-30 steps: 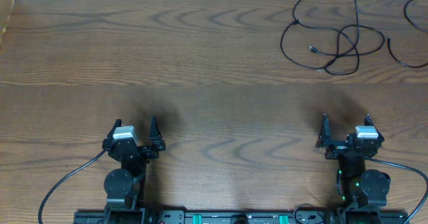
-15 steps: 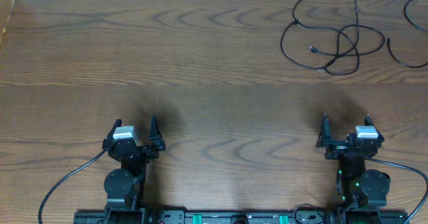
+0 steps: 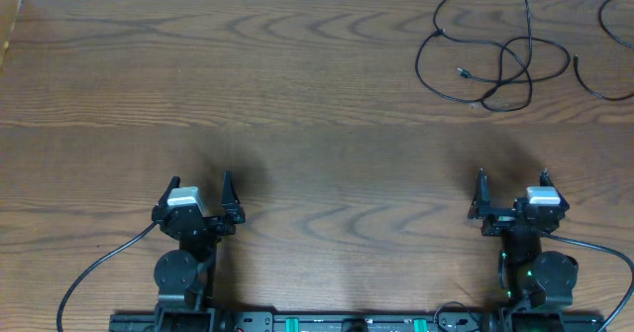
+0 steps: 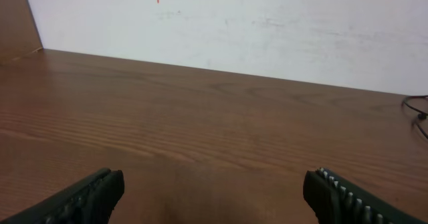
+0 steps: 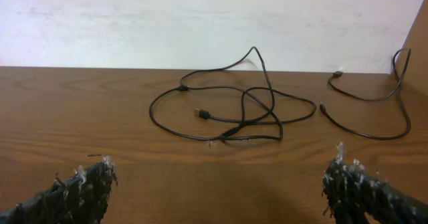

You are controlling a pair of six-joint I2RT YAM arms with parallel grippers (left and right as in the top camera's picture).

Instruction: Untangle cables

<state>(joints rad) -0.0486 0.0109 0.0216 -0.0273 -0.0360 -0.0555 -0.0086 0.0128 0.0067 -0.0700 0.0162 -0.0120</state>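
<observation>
A tangle of thin black cables lies in loops at the far right of the wooden table; it also shows in the right wrist view. A separate black cable curves at the far right edge, seen too in the right wrist view. A bit of cable shows at the right edge of the left wrist view. My left gripper is open and empty at the near left. My right gripper is open and empty at the near right, well short of the cables.
A white wall stands behind the table's far edge. A wooden side panel rises at the far left corner, another at the far right. Thick black arm wires trail by both bases.
</observation>
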